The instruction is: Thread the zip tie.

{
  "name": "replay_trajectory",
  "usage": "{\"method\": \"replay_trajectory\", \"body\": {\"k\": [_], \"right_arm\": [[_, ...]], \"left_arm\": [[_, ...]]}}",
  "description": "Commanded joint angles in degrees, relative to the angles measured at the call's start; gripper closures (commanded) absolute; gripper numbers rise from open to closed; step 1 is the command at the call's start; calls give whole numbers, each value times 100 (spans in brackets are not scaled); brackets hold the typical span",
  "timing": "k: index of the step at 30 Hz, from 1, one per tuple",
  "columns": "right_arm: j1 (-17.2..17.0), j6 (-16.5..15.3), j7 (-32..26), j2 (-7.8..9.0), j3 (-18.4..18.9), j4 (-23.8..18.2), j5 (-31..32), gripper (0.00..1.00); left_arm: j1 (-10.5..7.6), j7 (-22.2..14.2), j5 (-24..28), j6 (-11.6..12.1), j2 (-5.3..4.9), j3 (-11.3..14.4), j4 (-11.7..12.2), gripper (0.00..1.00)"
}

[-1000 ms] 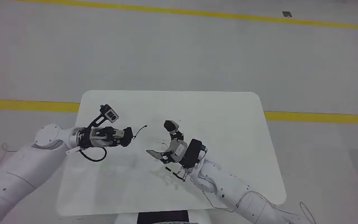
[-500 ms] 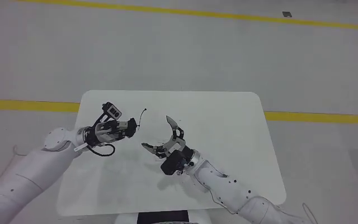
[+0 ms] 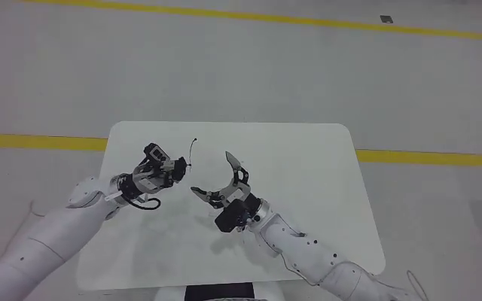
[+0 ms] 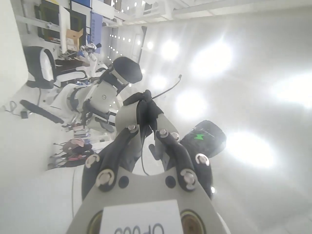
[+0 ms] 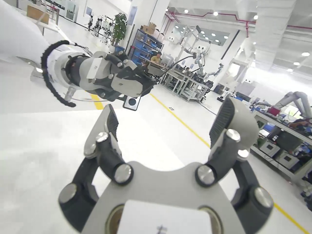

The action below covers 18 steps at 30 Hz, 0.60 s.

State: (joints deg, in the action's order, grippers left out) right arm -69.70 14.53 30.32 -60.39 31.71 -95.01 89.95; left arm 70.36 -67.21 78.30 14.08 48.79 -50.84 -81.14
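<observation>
A thin black zip tie [image 3: 190, 150] is held above the white table [image 3: 316, 158], its free end with the small head pointing away from the robot. My left gripper [image 3: 179, 168] is shut on it at the table's middle left. In the left wrist view the zip tie [image 4: 168, 88] sticks out past the closed fingertips and trails back between the fingers. My right gripper [image 3: 218, 179] stands open and holds nothing, just right of the left gripper, tilted upward. The right wrist view has the left gripper [image 5: 146, 81] with the zip tie [image 5: 180, 60] beyond my own open right gripper [image 5: 168, 118].
Beyond the table's far edge a yellow line [image 3: 422, 156] runs across the grey floor. The right half of the table is bare white surface.
My left gripper carried the zip tie to the right and away from the robot, and its free end swung to point up. My right gripper rose from the table and turned, already open, toward it.
</observation>
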Motion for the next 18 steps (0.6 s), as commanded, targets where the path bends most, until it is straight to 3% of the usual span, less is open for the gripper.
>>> {"method": "replay_trajectory", "body": {"k": [1, 3, 5, 10, 12, 18], "right_arm": [[104, 197, -33, 15, -133, 45, 0, 0], [150, 427, -7, 20, -232, 33, 0, 0], [147, 447, 5, 20, -240, 30, 0, 0], [147, 447, 5, 20, -240, 30, 0, 0], [145, 444, -17, 18, -226, 23, 0, 0], [367, 495, -31, 48, -317, 67, 0, 0]], "left_arm": [[0, -5, 226, -59, 59, 44, 55, 100], [-39, 37, 373, 16, 121, 49, 143, 100], [-93, -66, 115, 215, 145, 68, 177, 100], [-88, -31, 119, 202, 147, 69, 169, 100], [-41, 122, 232, 52, 172, 57, 77, 100], [46, 53, 619, -306, 234, -39, 52, 100]]}}
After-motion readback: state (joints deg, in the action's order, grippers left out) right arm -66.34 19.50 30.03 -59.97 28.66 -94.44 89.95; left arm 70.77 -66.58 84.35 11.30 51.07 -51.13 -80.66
